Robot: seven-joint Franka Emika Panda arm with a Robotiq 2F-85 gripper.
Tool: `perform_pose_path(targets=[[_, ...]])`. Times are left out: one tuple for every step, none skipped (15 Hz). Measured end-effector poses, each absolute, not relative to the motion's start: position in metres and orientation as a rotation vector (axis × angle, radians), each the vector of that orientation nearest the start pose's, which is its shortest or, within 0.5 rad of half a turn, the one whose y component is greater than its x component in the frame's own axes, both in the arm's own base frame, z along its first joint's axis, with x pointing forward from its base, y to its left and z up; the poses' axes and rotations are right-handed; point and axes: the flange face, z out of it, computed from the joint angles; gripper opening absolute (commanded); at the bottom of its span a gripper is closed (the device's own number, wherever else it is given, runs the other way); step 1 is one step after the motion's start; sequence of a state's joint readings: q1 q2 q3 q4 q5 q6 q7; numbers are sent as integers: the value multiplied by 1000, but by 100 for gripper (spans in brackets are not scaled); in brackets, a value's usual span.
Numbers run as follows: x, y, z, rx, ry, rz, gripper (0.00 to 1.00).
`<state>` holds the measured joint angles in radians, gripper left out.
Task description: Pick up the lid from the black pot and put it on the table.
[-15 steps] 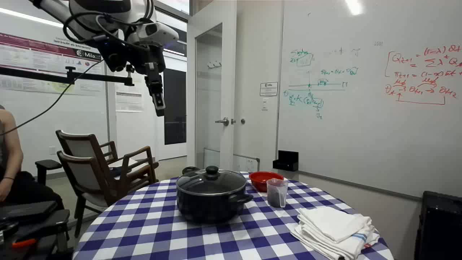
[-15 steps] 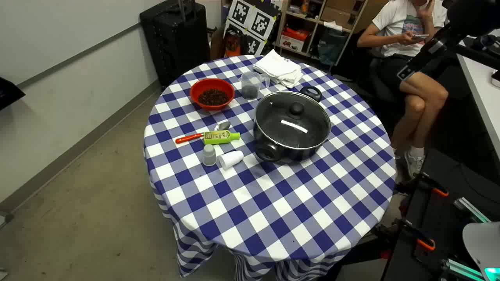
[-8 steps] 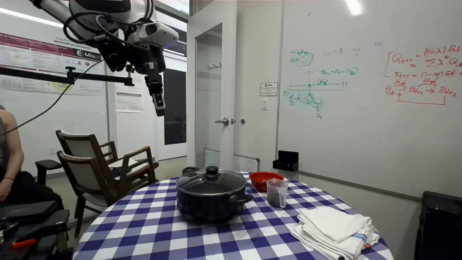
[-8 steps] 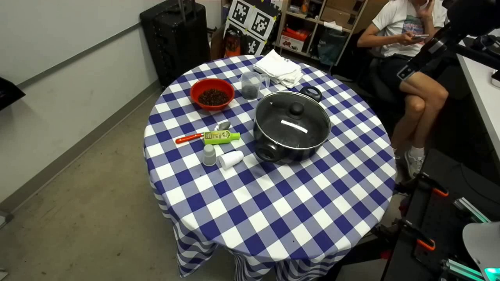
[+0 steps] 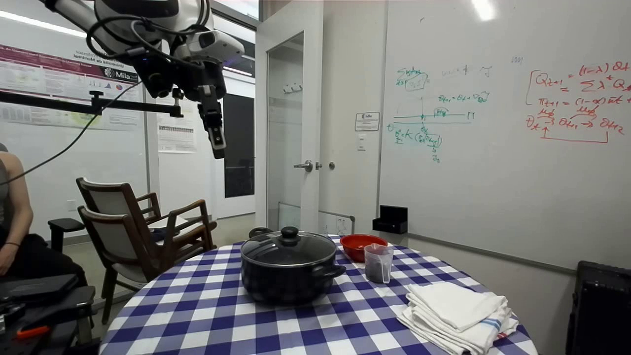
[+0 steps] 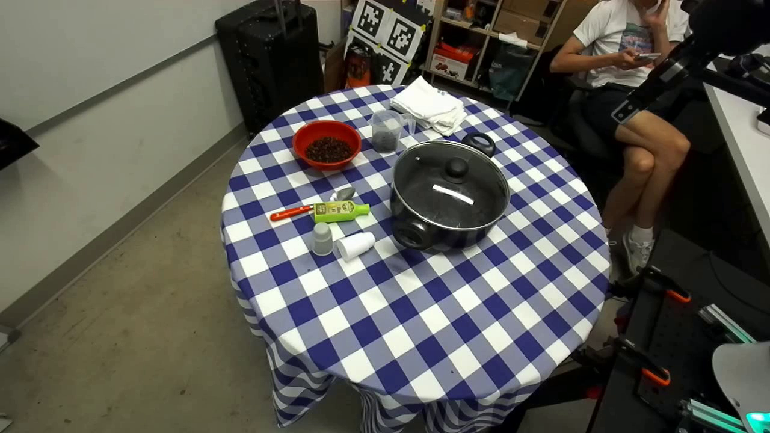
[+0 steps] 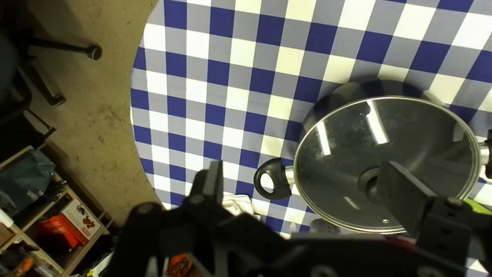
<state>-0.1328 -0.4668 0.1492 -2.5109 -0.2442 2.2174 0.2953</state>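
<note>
The lid [image 5: 291,249] is dark, see-through glass with a black knob, and sits on the black pot [image 5: 283,286]. The lid [image 6: 448,192] and the pot [image 6: 415,231] also show in an exterior view, with a handle on each side. They stand on the table [image 6: 421,337] with its blue-and-white checked cloth. My gripper [image 5: 218,150] hangs high above the table, apart from the pot. In the wrist view the gripper [image 7: 301,167] is open and empty, its fingers [image 7: 403,188] wide apart. One finger partly hides the knob of the lid [image 7: 346,161].
A red bowl [image 6: 328,144] with dark bits, a clear measuring cup [image 6: 386,132] and folded white towels [image 6: 428,105] stand near the pot. A green bottle [image 6: 340,211], a red-handled utensil [image 6: 292,213], a grey shaker [image 6: 322,239] and a white cup [image 6: 356,245] are beside it.
</note>
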Motion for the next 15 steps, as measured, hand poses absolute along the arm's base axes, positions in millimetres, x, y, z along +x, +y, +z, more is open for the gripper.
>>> perform_pose_path(targets=[[417, 1, 460, -3359, 265, -343, 100], [417, 1, 459, -3358, 264, -341, 100], [418, 1, 458, -3359, 260, -337, 100], [422, 3, 457, -3359, 242, -335, 100], [426, 6, 455, -3358, 214, -333, 100], [432, 10, 452, -3356, 177, -330, 100], [439, 14, 448, -3353, 133, -327, 100], [449, 19, 443, -3347, 91, -324, 100], [459, 23, 436, -3342, 51, -313, 100], [470, 27, 428, -3336, 14, -301, 100], [483, 31, 419, -3328, -24, -286, 100], [496, 35, 410, -3319, -65, -264, 100], [509, 39, 400, -3310, -108, -240, 100], [521, 43, 391, -3302, -153, -215, 100], [534, 48, 383, -3293, -200, -195, 100]])
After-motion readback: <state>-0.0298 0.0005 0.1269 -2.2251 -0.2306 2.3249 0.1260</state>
